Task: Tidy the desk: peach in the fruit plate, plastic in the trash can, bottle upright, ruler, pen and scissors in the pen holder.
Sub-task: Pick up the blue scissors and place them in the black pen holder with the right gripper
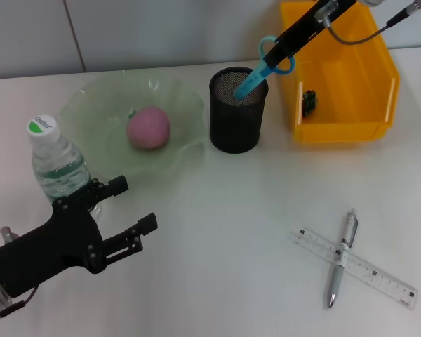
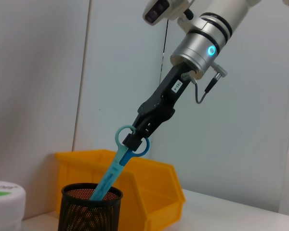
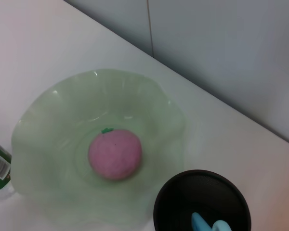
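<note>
white desk (image 1: 217, 232) | grey wall (image 1: 161, 28) | R tool (image 1: 275, 53) pinching scissors (image 1: 256, 76) | L tool (image 1: 135, 210) spread

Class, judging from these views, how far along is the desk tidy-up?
Done: peach in the fruit plate, bottle upright, something small already in the yellow bin. In hand: right gripper lowering the scissors into the pen holder. Left: pen and ruler, crossed on the desk.
</note>
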`<state>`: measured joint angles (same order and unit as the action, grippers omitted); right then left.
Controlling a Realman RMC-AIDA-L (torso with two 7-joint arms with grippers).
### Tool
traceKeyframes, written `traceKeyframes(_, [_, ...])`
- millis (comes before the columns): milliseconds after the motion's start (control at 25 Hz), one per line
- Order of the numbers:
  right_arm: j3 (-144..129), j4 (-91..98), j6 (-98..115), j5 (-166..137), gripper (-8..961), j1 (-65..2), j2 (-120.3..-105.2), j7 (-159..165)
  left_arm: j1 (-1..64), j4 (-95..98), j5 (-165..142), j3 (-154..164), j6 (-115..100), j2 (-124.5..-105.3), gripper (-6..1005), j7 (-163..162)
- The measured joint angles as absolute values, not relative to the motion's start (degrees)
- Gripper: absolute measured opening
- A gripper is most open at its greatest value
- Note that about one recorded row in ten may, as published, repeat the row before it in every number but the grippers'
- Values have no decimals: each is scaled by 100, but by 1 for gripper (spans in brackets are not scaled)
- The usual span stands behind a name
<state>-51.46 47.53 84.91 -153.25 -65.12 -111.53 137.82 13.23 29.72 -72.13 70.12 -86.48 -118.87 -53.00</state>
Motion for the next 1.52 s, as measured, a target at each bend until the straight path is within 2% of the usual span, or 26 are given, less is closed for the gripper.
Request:
traceKeyframes(1120, [-5440, 4061, 7768, -15548, 92, -6818, -11288, 13957, 1291, 2901, -7057, 7058, -8736, -11894, 810, -5314])
traceKeyframes(1520, [-5440, 4119, 7779, -15548, 260, -6811, -11327, 14010, 1286, 2901, -7057, 7028, -8793, -11875, 810, -5342])
